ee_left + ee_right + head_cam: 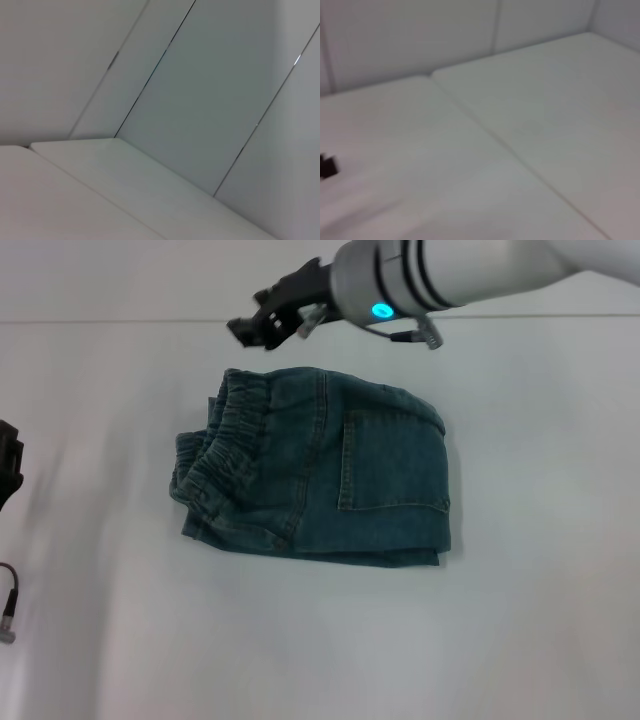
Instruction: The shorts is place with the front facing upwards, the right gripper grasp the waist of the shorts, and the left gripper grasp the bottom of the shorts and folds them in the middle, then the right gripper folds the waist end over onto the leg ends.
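Observation:
The blue denim shorts (320,475) lie folded into a compact rectangle in the middle of the white table (540,620) in the head view. Their elastic waist (228,450) is bunched at the left end, and a patch pocket (392,462) faces up on the right half. My right gripper (258,332) hovers just beyond the far edge of the shorts, above the waist corner, slightly open and holding nothing. My left gripper (8,472) sits at the far left edge of the view, mostly cut off, well away from the shorts. Neither wrist view shows the shorts.
A grey cable end (8,612) hangs at the left edge below the left gripper. A seam between table panels (510,147) runs across the right wrist view. The left wrist view shows wall panels (210,90) and a table corner (100,145).

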Motion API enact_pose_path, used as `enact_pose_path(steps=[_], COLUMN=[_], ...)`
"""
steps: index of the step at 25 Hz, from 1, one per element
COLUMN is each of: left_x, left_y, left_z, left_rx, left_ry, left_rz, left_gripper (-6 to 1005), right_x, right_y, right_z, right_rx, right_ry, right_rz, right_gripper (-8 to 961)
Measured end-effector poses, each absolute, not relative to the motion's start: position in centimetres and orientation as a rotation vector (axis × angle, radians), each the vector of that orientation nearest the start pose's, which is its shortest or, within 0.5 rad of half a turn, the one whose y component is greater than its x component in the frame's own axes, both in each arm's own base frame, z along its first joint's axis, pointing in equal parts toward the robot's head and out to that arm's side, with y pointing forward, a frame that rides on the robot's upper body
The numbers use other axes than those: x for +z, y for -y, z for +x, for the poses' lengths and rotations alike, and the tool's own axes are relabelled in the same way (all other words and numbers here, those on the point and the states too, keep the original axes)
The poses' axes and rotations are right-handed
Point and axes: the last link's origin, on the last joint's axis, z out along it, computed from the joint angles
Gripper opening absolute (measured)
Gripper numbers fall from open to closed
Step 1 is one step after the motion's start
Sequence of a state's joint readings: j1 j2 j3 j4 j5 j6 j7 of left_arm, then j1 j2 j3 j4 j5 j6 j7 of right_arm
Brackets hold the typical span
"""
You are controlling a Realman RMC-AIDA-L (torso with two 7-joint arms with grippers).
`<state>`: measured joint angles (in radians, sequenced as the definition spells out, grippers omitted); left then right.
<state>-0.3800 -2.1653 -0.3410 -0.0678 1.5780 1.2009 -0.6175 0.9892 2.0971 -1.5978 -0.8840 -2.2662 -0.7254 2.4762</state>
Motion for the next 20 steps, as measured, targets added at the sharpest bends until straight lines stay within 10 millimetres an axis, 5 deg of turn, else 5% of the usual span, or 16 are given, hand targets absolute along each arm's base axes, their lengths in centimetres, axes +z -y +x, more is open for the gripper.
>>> enact_pose_path(steps=[5,10,15,20], left_x=[-2.0,-0.7,1.3,2.1], left_y=[-28.8,-28.3,-27.2,-26.1], left_z=[-36.1,-35.5,-34.4,-32.8], left_rx=[-1.038,-1.113,-1.164,-1.076], left_ry=[1.054,1.013,0.971,0.974], left_rz=[-1.271,-1.471,-1.77,-2.153], left_gripper=[509,510,510,511], right_x=[-5.3,-0.2,3.6,3.9], right_y=[-44.6,-42.5,-38.2,-33.5], right_z=[6.7,11.5,18.4,24.8], right_rx=[0.314,0.53,0.848,0.947], right_ry=[-0.596,-0.737,-0.872,-0.921], right_rz=[-2.517,-2.541,-2.604,-2.62], right_gripper=[485,690,826,827])
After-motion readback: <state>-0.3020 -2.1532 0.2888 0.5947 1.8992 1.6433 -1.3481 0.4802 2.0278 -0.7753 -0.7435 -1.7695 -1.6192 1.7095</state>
